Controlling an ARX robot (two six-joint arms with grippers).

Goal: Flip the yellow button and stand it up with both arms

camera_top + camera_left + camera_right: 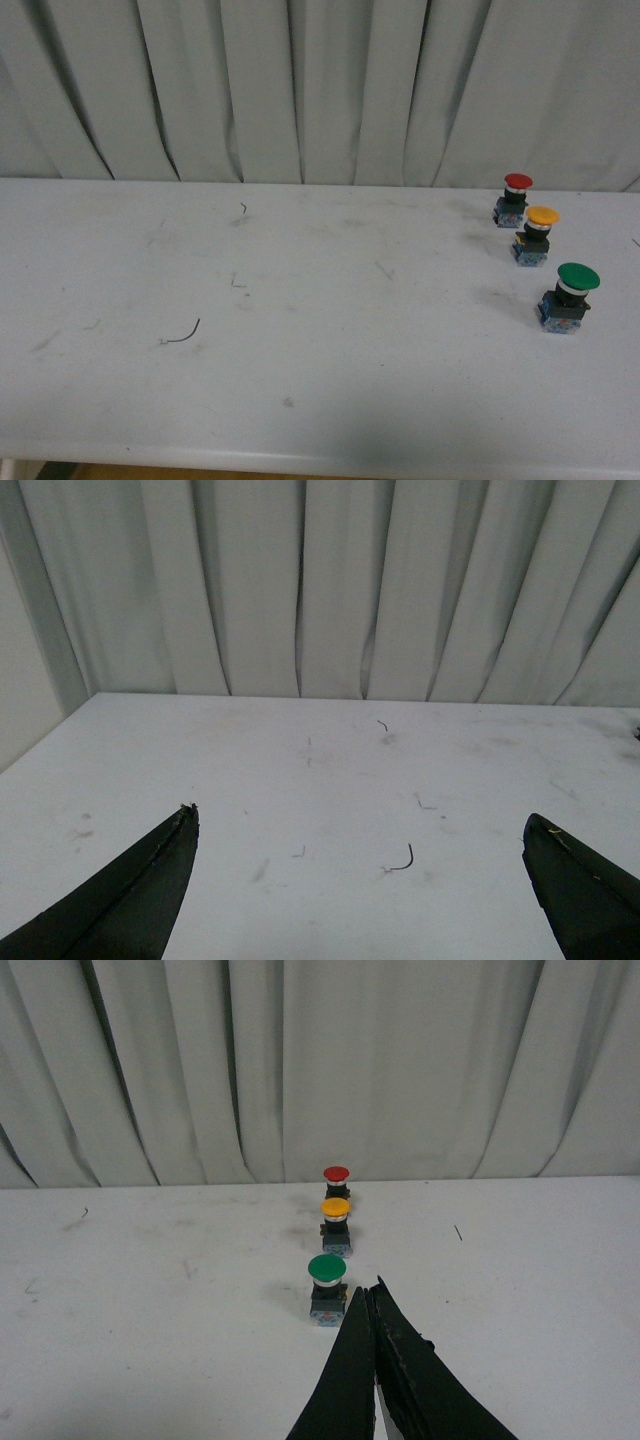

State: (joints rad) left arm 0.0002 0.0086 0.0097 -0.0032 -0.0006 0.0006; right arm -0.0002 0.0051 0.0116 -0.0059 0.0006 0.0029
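Observation:
The yellow button (536, 237) stands upright on its blue base at the right of the white table, cap up, between a red-capped button (514, 198) and a larger green-capped one (570, 297). The right wrist view shows the same row: the yellow button (335, 1224) sits beyond the green one (327, 1289). My right gripper (368, 1290) is shut with nothing in it, its tips well above the table and short of the buttons. My left gripper (360, 820) is open over bare table, far from the buttons. Neither arm appears in the front view.
A thin curved wire scrap (183, 334) lies left of centre on the table (320, 380); it also shows between the left fingers as a wire scrap (402, 861). A pleated white curtain (300, 90) hangs behind. The table's front edge (320, 462) runs close below.

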